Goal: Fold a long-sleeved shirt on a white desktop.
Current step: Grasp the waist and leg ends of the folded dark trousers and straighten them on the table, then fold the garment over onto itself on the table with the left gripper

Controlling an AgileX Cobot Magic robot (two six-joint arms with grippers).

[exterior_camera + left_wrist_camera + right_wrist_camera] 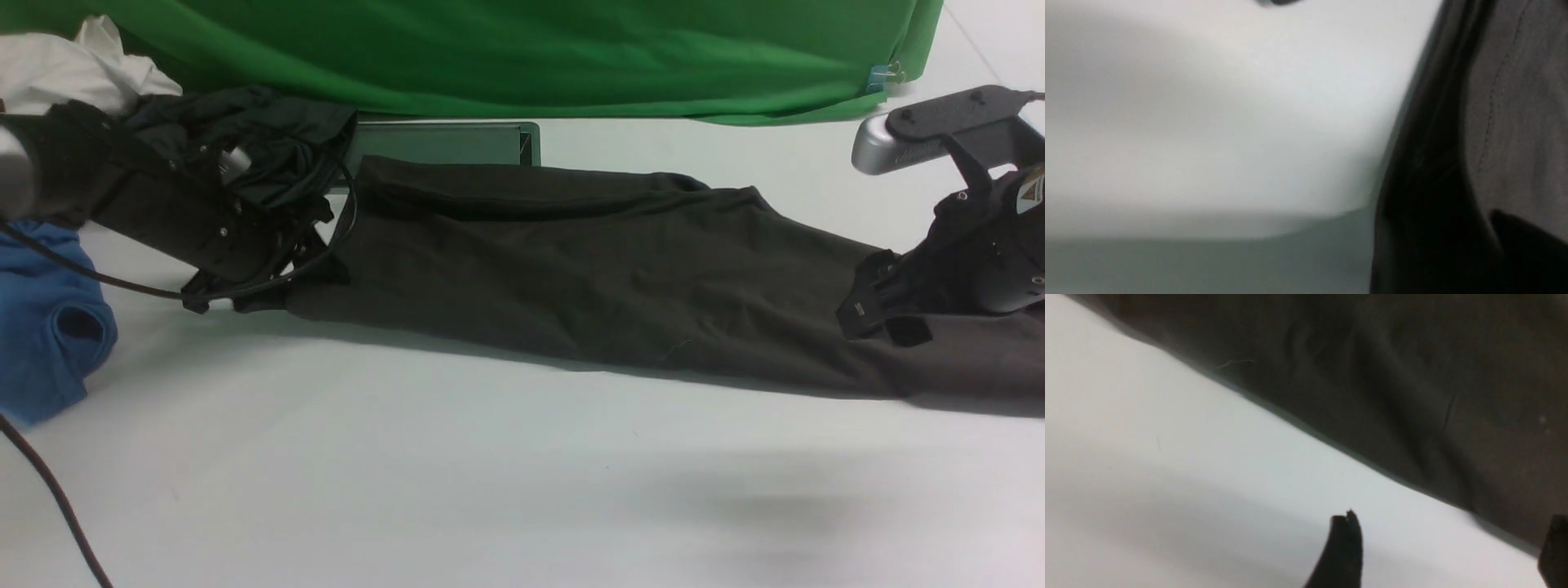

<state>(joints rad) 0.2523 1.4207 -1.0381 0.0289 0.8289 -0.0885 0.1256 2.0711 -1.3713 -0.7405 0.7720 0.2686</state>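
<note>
White desktop [490,490], green backdrop [531,57] behind. Shirt [571,269] stretches between grippers: right gripper [882,320] spread at one end; left gripper [237,290] state unclear.

We can read nothing here: the white print [857,309] on the right gripper [882,320], just behind its fingers, is too tiny, and the sticker [1031,193] farther back is blurred.

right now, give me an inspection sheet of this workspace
surface: white desktop, silver hatch at the back
job's things: long-sleeved shirt lying stretched out between both arms
clutter: blue shirt, dark grey garment, white cloth, all at left
end effectors: left end effector at shirt's left end, state unclear; right end effector open at shirt's edge
cables: dark cable across front left
surroundings: green backdrop
</note>
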